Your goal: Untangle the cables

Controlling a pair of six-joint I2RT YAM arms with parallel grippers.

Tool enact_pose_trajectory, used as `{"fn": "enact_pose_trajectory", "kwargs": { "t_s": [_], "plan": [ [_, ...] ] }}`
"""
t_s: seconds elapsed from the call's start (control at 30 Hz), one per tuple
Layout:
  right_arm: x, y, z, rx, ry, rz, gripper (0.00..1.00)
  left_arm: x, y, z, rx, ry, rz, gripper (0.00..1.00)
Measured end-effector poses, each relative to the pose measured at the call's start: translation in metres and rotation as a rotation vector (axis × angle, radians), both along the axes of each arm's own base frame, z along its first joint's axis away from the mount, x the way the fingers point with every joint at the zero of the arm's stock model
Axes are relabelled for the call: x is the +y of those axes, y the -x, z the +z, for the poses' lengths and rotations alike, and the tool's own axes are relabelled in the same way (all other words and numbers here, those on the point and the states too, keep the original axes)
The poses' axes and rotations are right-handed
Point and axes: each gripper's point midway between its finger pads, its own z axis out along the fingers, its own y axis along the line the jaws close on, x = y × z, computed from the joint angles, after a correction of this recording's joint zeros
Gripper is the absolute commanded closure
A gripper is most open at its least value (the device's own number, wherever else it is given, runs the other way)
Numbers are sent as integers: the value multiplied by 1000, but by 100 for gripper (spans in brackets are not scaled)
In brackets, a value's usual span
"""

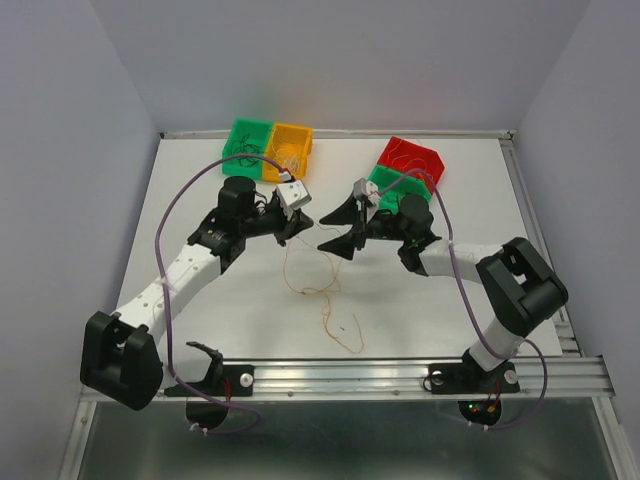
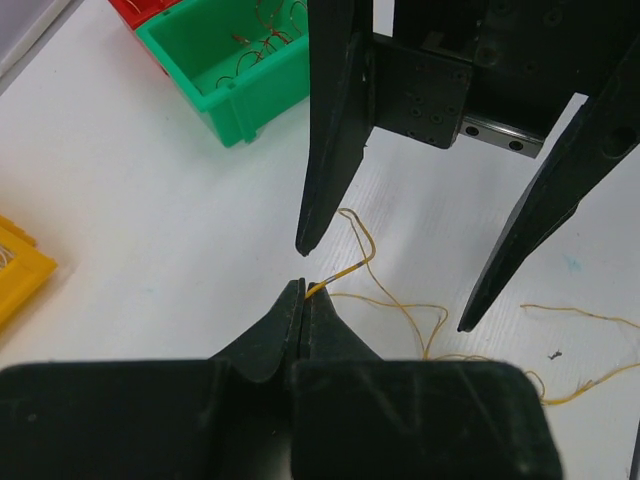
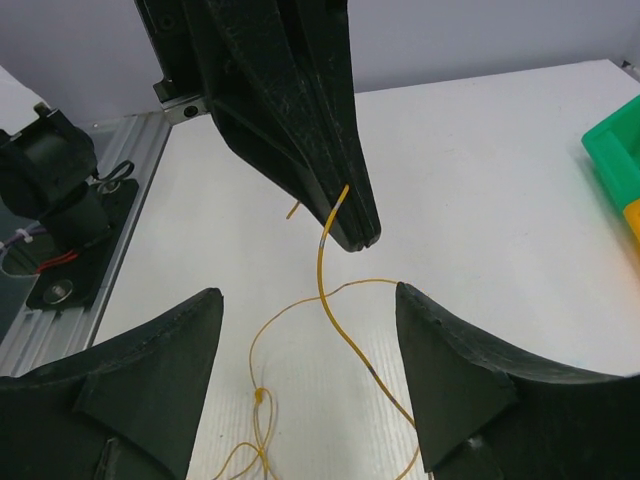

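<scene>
Two grippers meet tip to tip over the table [image 1: 430,300] centre; the left gripper [image 2: 303,292] is pressed together, pinching one yellow cable [image 2: 352,262] by its end; the right gripper [image 3: 305,300] stands spread, its two fingers on either side of that cable. The cables [image 1: 320,290] lie loose on the table, trailing from the grippers toward 6 o'clock; at least two strands, yellow and orange, cross there; a full count cannot be told. Four bins stand at the far edge: a green bin [image 1: 248,135] and yellow bin [image 1: 292,145] touching at 11 o'clock; a red bin [image 1: 412,158] and second green bin [image 1: 386,181] touching at 1 o'clock; thin wires lie inside them.
</scene>
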Motion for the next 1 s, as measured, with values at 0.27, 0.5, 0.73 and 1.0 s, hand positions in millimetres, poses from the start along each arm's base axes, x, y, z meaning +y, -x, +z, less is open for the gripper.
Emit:
{"fn": "enact_pose_trajectory", "kwargs": {
  "t_s": [0.27,0.5,0.73,1.0],
  "plan": [
    [10,-5,-10,-8,17,26,98,0,3,0,14,-11,-12,100],
    [15,-5,-14,-3,34,28,99,6,2,-6,10,-53,4,37],
    [13,-18,-17,9,49,-53,99,18,-6,-20,7,-128,62,15],
    [6,-38,1,-16,25,-192,99,37,-21,-75,127,-275,170,14]
  ]
}}
